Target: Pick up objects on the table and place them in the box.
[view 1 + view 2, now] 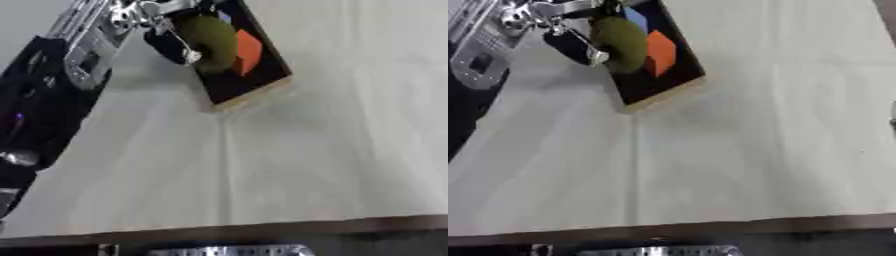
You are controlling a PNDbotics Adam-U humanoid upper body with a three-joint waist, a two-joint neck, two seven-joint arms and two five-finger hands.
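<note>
The left hand [166,30] reaches in from the far left, its fingers curled round a rounded olive-green object [213,42] and holding it over the box [254,87]. The box sits toward the back of the pale worktop [332,150], dark inside with a light wooden rim. An orange block [248,50] lies in it just right of the green object, with a blue piece [635,19] beyond it.
</note>
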